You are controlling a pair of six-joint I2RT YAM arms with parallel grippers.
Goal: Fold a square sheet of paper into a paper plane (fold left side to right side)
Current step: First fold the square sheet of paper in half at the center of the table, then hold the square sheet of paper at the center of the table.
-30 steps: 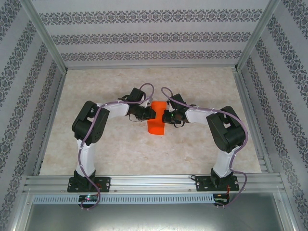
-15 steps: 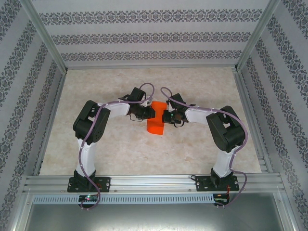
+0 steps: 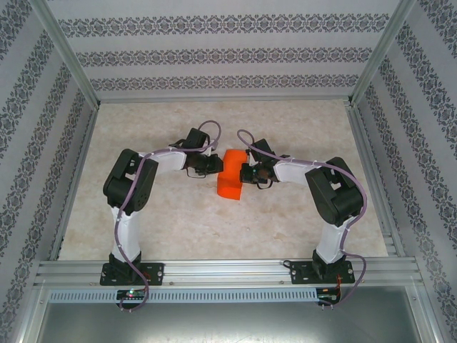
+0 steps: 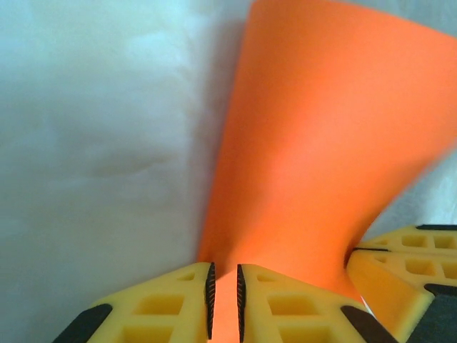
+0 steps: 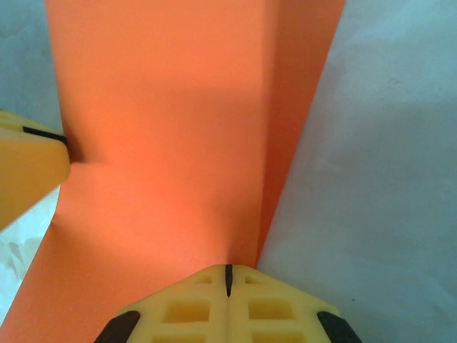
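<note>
You are holding the sheet of paper [image 3: 231, 182] between both arms, near the middle of the table [image 3: 164, 221]. It is showing as a narrow, bright orange strip, folded over, with a curving left side. Your right gripper [image 5: 228, 275] is clamping fully shut on the paper at its right side, where the loose edges meet. Your left gripper [image 4: 223, 300] is standing almost closed, with the paper's edge running into the thin slit between its pads. The table is showing a pale marbled top, and patterned wallpaper [image 3: 228, 53] is lining the walls inside a metal frame [image 3: 228, 270].
</note>
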